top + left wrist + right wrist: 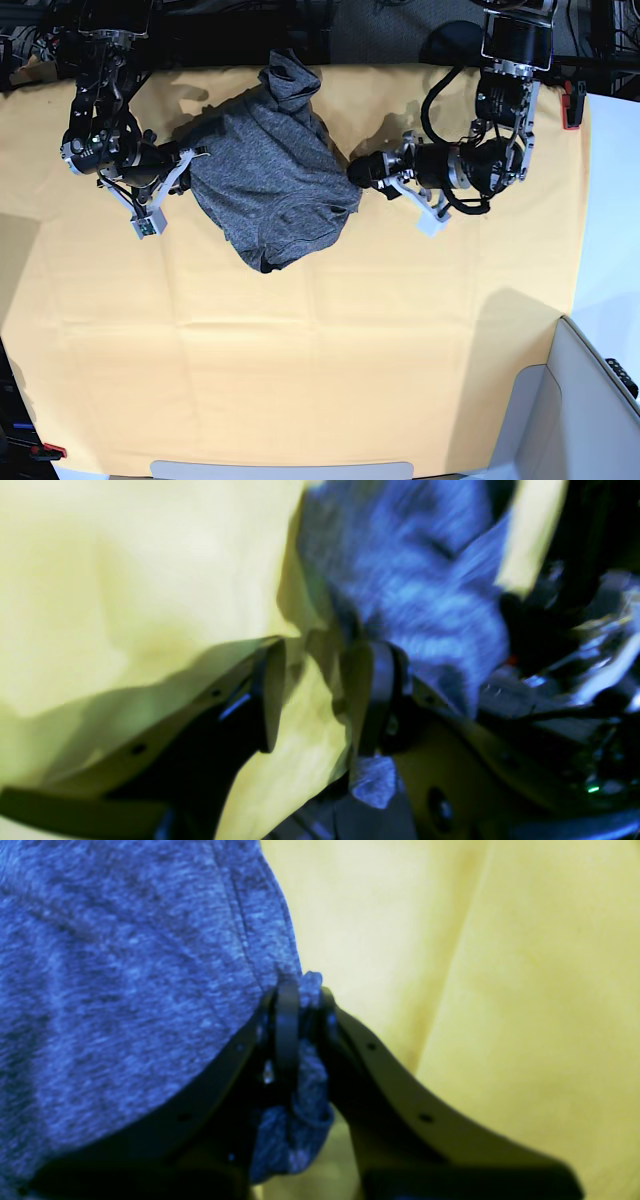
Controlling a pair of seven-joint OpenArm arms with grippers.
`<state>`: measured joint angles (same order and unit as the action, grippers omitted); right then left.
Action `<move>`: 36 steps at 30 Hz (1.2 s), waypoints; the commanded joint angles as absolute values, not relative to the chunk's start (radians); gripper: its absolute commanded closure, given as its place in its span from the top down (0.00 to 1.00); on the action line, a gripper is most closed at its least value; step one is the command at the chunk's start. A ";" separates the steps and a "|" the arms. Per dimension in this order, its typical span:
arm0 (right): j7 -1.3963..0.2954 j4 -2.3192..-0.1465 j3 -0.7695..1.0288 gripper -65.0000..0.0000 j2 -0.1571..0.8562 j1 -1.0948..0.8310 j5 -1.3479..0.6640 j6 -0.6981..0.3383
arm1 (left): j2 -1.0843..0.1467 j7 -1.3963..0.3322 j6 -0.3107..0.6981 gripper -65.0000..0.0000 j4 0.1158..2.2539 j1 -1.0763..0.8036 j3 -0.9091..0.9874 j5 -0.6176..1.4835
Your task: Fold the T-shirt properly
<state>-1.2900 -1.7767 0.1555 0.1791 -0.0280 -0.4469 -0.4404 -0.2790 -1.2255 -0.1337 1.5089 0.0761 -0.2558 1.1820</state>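
The dark-grey T-shirt (270, 180) lies crumpled in a heap at the back middle of the yellow-orange cloth (320, 350). On the left of the base view, my right gripper (190, 160) is shut on the shirt's edge. The right wrist view shows a bunch of the T-shirt (125, 980) pinched between the right gripper (300, 1000) jaws. My left gripper (362, 170) sits at the shirt's right edge. In the left wrist view the left gripper (322, 650) has its fingers apart with yellow cloth (125, 580) showing between them. The T-shirt (410, 580) lies just beyond and beside one finger.
The cloth-covered table ends at the right, where a white surface (610, 200) and a light grey bin (590, 400) stand. A red clamp (572, 105) holds the cloth at the back right and another clamp (50, 452) at the front left. Cables run behind the arms.
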 commanded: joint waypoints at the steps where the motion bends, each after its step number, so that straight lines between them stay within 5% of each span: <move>1: -1.279 -1.796 0.157 0.02 0.188 -0.016 -0.449 -0.440 | -0.285 -1.222 -0.137 0.35 1.511 0.108 -0.271 1.214; 14: -1.279 -1.796 0.156 0.01 0.188 -0.021 -0.450 -0.440 | -0.262 -1.198 -0.137 0.33 1.498 0.145 -0.315 1.218; 20: -1.279 -1.796 0.154 0.01 0.177 -0.045 -0.450 -0.440 | -0.249 -1.205 -0.139 0.05 1.461 0.160 -0.312 1.216; 36: -1.279 -1.797 0.153 0.01 0.124 -0.148 -0.452 -0.440 | -0.236 -1.208 -0.139 0.06 1.296 0.328 -0.317 1.210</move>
